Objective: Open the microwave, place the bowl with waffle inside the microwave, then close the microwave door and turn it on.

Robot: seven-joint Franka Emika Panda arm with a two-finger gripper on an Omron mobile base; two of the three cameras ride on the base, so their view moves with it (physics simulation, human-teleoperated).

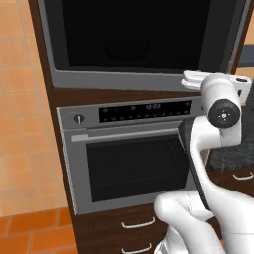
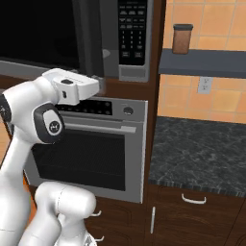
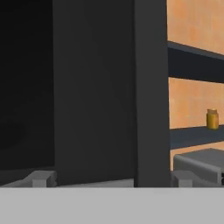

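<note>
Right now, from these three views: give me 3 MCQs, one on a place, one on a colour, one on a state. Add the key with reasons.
1. Where is the oven relative to the microwave?
A. directly below it
B. above it
C. on the counter to its right

2. What colour is the jar on the shelf?
A. green
B. brown
C. white

3. How is the gripper?
A. shut on the bowl
B. shut, empty
C. open, empty

Key:
1 A: both base views show the oven built into the cabinet under the microwave.
2 B: the right base view shows a brown jar with a dark lid.
3 C: in the hand view the two fingertips stand wide apart, nothing between them, close to the dark microwave door.
</note>
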